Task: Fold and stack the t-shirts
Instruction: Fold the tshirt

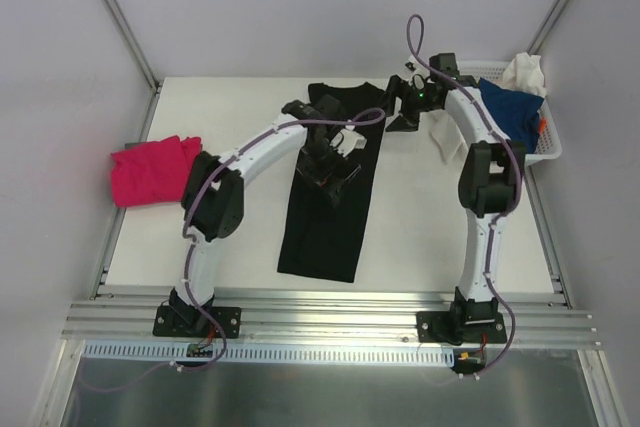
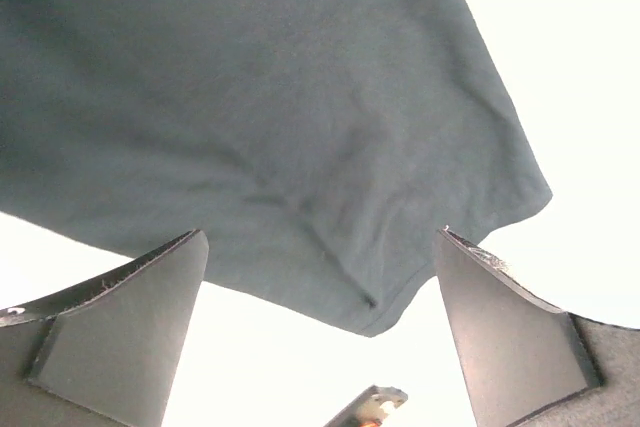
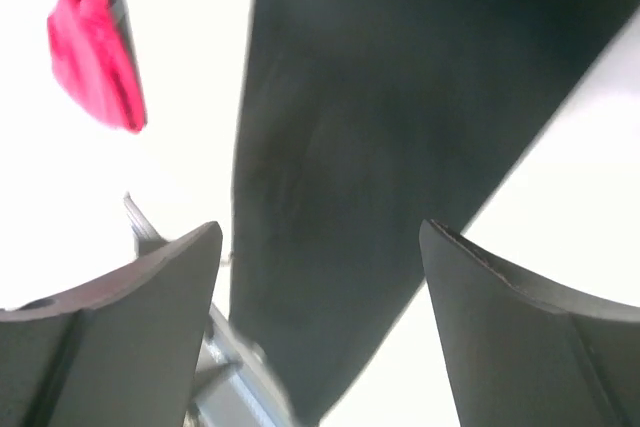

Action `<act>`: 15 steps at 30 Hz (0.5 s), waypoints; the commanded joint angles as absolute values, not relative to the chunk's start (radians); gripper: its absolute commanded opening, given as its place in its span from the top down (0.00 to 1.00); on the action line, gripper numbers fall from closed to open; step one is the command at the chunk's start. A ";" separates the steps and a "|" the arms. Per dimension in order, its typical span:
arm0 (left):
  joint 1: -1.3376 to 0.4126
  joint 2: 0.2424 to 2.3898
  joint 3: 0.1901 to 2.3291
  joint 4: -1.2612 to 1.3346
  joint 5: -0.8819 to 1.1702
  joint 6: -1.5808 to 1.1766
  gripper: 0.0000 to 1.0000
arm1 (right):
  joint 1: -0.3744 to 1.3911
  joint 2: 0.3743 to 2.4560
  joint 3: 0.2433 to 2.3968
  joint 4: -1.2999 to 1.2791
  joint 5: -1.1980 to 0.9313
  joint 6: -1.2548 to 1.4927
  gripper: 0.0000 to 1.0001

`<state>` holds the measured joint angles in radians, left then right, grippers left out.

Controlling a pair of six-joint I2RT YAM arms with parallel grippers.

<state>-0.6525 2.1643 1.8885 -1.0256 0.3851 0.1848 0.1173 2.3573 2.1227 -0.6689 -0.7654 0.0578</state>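
The left pincer [image 2: 320,235] stands with its fingers wide apart and nothing between them, hanging over the middle of the black t-shirt [image 1: 325,227]. From its wrist view, a rounded corner of the dark cloth lies just beneath, with bare table [image 1: 420,227] past the edge. The right pincer [image 3: 320,227] is also parted and holds nothing, poised above the far end of the same shirt.

The black t-shirt lies flat as a long narrow strip running from the far side toward the near edge, mid-table, with soft creases. There is open table on both sides of it, more on the right. The pink t-shirt [image 1: 150,169] sits bunched at the left edge, seeming to lap over it. At the far right corner a white basket [image 1: 548,147] holds a blue t-shirt [image 1: 510,107] and a white one [image 1: 525,72]
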 commanded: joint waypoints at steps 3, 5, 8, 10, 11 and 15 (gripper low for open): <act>-0.638 1.837 1.841 -1.015 0.315 0.227 0.05 | 0.127 1.924 1.811 -0.819 -0.768 -0.011 0.16; -0.626 1.774 1.734 -1.014 0.319 0.212 0.07 | 0.132 1.793 1.583 -0.815 -0.790 0.052 0.18; -0.556 1.633 1.570 -1.012 0.403 0.180 0.16 | 0.153 1.686 1.310 -0.825 -0.828 0.072 0.23; -0.456 1.586 1.482 -1.003 0.472 0.135 0.25 | 0.175 1.577 1.183 -0.825 -0.796 0.084 0.26; -0.416 1.550 1.394 -0.999 0.547 0.118 0.28 | 0.195 1.516 1.078 -0.821 -0.790 0.100 0.27; -0.338 1.514 1.201 -0.968 0.673 0.063 0.42 | 0.271 1.405 0.848 -0.738 -0.776 0.161 0.30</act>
